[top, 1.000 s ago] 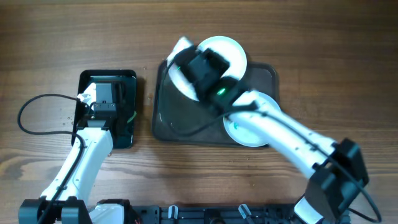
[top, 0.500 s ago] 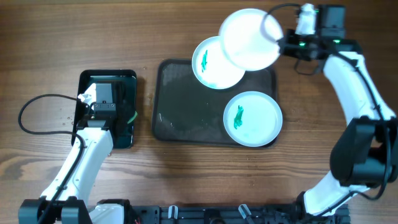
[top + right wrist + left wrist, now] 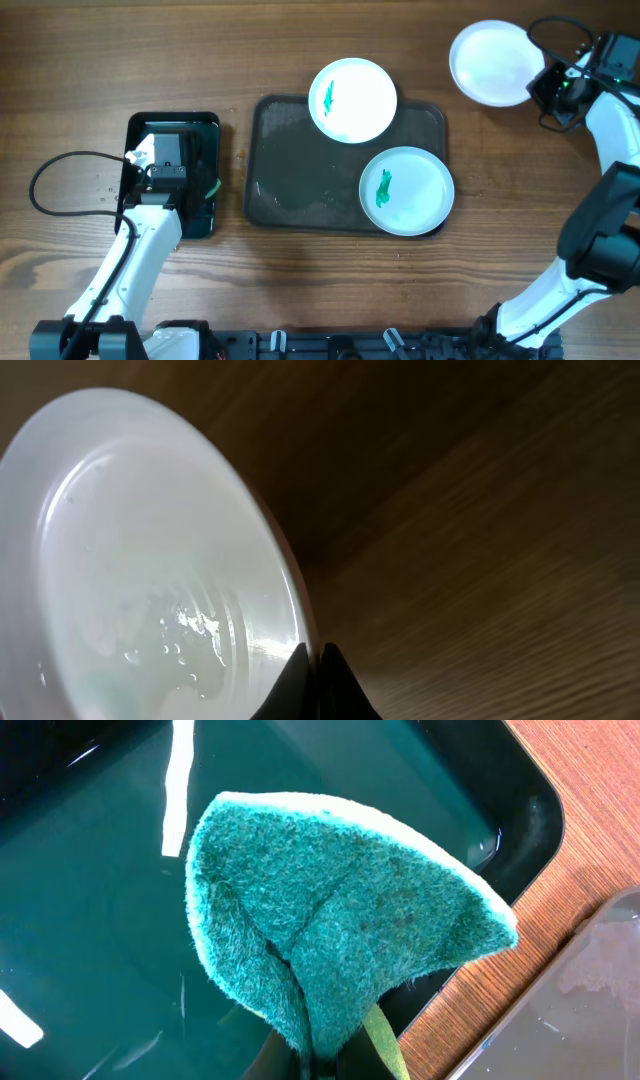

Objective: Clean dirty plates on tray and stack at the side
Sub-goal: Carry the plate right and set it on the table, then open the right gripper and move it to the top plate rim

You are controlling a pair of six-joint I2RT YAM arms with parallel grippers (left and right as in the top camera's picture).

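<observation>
The dark tray (image 3: 300, 170) lies mid-table. Two white plates with teal smears rest on it: one (image 3: 352, 100) over its far rim, one (image 3: 407, 190) at its near right corner. My right gripper (image 3: 545, 88) is shut on the rim of a third, clean wet white plate (image 3: 492, 62) at the far right, off the tray; in the right wrist view my gripper (image 3: 318, 660) pinches that plate's (image 3: 140, 570) edge over the wood. My left gripper (image 3: 165, 160) is shut on a teal sponge (image 3: 340, 910) over the black tub (image 3: 205, 150).
The glossy black tub (image 3: 90, 920) holds water and stands left of the tray. A black cable (image 3: 50, 180) loops from my left arm, above the table. Bare wood (image 3: 520, 200) lies right of the tray.
My right arm swung from over the tray to the far right, carrying the clean plate away from the tray. The left arm has not moved.
</observation>
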